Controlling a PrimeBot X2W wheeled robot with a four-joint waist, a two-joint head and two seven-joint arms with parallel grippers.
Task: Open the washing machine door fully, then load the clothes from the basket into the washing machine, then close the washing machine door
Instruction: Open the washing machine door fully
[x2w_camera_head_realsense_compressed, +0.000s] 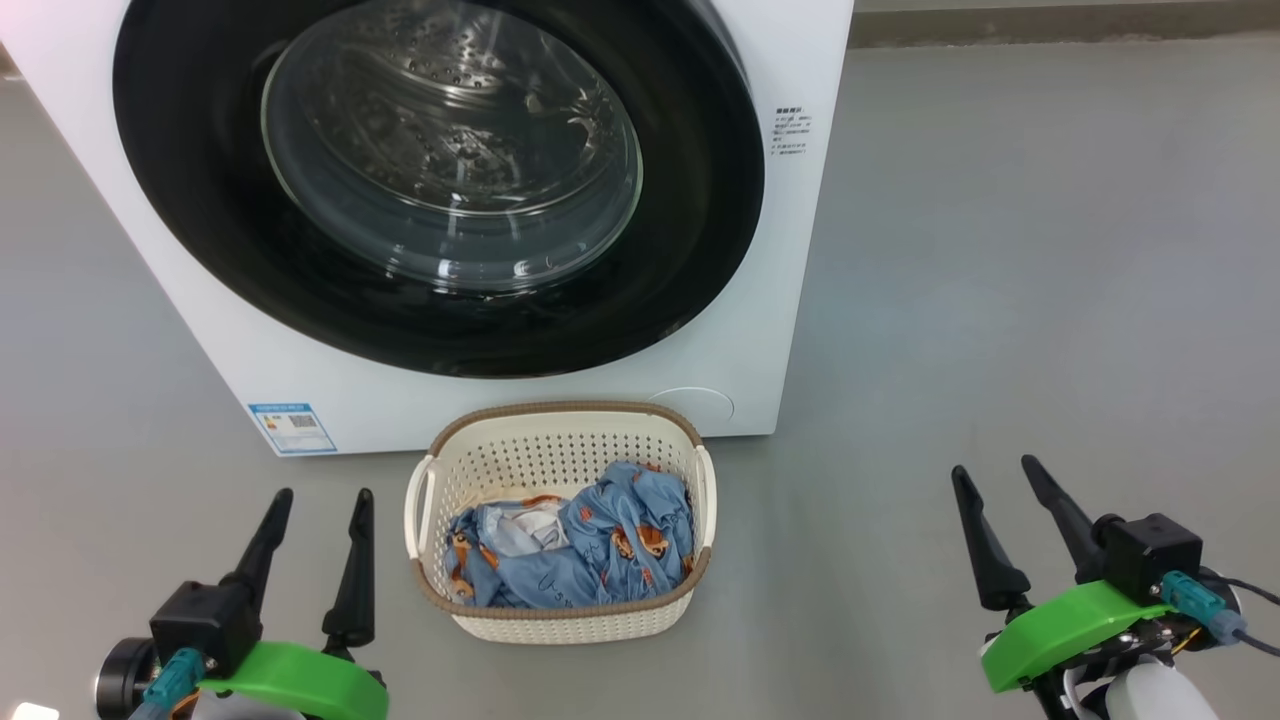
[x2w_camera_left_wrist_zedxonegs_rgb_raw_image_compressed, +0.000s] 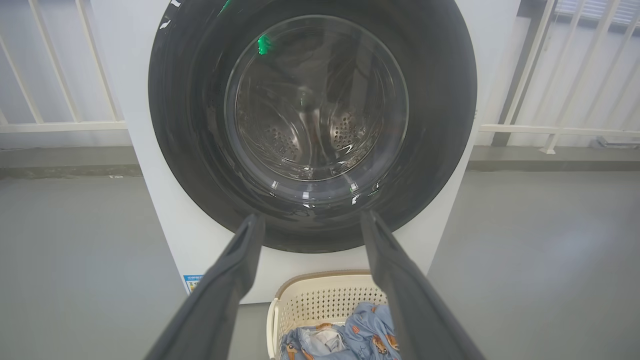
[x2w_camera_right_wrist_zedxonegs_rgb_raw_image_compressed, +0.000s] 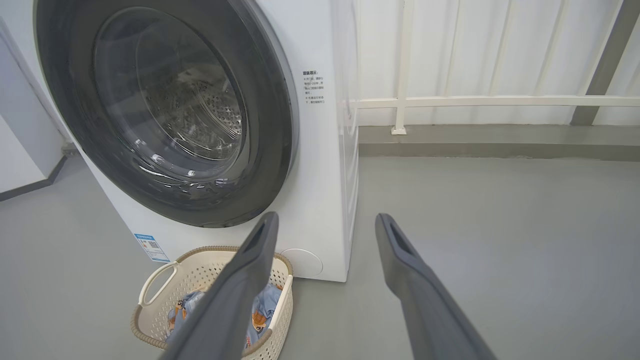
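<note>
Left gripper (x2w_camera_head_realsense_compressed: 323, 497) and right gripper (x2w_camera_head_realsense_compressed: 993, 468) stand with fingers apart, empty. The washing machine door (x2w_camera_head_realsense_compressed: 440, 150) is shut; the clothes (x2w_camera_head_realsense_compressed: 590, 550) lie in the basket (x2w_camera_head_realsense_compressed: 560, 410) just before the washing machine (x2w_camera_head_realsense_compressed: 770, 340). Every step looks undone.

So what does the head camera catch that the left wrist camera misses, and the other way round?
Head view's extras: the right gripper, open, the basket with its near rim, and the round cover at the washing machine front's lower right. Left wrist view's extras: white railings behind the machine. Shared: the closed washing machine door, the clothes in the basket and the open left gripper.
</note>
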